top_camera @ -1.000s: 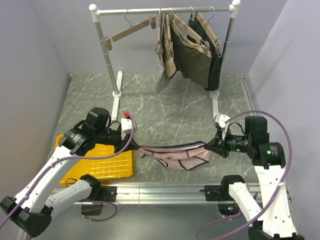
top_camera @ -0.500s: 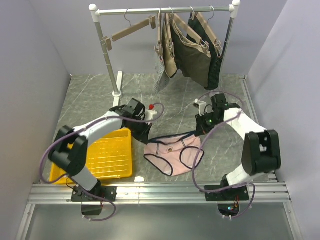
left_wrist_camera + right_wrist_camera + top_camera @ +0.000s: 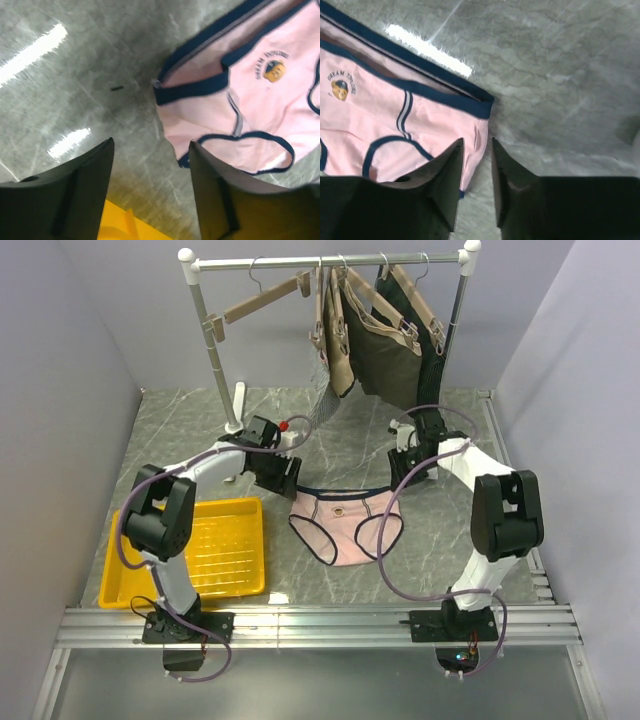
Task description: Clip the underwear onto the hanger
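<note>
Top external view, scanning from left: yellow tray (image 3: 190, 503) at near left of table (image 3: 330, 440). Empty tan hanger (image 3: 265, 300) hung tilted on rack rail (image 3: 230, 262) at back. I saw left gripper (image 3: 283, 478) low beside waistband's left end, fingers (image 3: 85, 190) well apart, nothing between. Underwear (image 3: 345, 525) lay flat on marble between both grippers; bear print read "DREAM", second word too blurred. Right gripper (image 3: 408, 462) sat at waistband's right corner, fingers (image 3: 445, 190) narrowly apart, gripping nothing I could see.
</note>
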Controlling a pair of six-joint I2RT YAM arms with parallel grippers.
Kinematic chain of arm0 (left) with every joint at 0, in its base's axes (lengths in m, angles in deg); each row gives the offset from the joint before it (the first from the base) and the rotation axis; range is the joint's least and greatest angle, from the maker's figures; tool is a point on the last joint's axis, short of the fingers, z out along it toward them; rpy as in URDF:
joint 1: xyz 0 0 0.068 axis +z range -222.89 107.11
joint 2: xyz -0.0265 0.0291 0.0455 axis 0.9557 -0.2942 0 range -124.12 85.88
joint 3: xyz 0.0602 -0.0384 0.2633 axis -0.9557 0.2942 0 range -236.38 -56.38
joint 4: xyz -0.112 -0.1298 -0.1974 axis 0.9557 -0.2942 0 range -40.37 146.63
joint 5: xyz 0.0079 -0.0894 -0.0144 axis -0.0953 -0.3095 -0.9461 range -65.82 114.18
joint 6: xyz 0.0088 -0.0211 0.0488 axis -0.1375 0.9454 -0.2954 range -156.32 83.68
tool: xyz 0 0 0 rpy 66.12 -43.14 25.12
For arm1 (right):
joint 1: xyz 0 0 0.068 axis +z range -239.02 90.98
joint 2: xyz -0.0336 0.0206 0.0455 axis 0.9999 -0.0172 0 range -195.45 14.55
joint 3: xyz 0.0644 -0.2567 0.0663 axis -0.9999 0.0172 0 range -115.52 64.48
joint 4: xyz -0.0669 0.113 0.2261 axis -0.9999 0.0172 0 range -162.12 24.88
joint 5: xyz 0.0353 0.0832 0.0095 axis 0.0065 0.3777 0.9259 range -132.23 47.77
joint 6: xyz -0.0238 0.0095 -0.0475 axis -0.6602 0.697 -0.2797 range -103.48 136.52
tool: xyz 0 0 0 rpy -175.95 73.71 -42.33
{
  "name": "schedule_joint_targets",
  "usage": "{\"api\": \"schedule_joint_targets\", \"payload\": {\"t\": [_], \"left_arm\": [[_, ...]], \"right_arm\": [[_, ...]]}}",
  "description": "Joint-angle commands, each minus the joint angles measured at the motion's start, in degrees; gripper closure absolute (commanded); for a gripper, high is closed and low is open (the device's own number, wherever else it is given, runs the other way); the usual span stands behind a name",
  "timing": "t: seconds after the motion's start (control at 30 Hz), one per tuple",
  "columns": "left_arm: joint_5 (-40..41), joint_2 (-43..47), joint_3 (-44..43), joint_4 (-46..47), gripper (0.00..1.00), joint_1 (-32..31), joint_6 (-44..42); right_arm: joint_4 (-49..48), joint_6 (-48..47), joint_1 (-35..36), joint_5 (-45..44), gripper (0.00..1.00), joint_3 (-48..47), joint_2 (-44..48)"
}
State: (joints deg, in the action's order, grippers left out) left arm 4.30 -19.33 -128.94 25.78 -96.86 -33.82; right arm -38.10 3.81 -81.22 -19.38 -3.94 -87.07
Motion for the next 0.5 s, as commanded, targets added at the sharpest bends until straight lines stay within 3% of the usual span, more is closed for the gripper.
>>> {"api": "schedule_joint_targets", "payload": {"t": [0.0, 0.17, 0.27, 0.47], "left_arm": [[-2.0, 6.6, 1.6, 1.2, 0.32, -0.6, -1.6], [-3.2, 12.1, 5.7, 1.8, 0.33, -1.4, -5.1], [-5.3, 10.6, 6.2, 1.8, 0.35, -1.4, -2.9], [-8.4, 6.5, 5.4, 1.8, 0.41, -1.4, 3.8]], "right_arm": [[3.4, -4.8, 1.2, -1.9, 0.66, -1.8, 6.5], [7.2, -13.3, 10.5, -3.6, 0.74, 3.6, 12.1], [7.2, -14.2, 18.5, -5.6, 0.77, 6.2, 12.4], [7.5, -13.6, 27.4, -6.9, 0.80, 5.4, 8.1]]}}
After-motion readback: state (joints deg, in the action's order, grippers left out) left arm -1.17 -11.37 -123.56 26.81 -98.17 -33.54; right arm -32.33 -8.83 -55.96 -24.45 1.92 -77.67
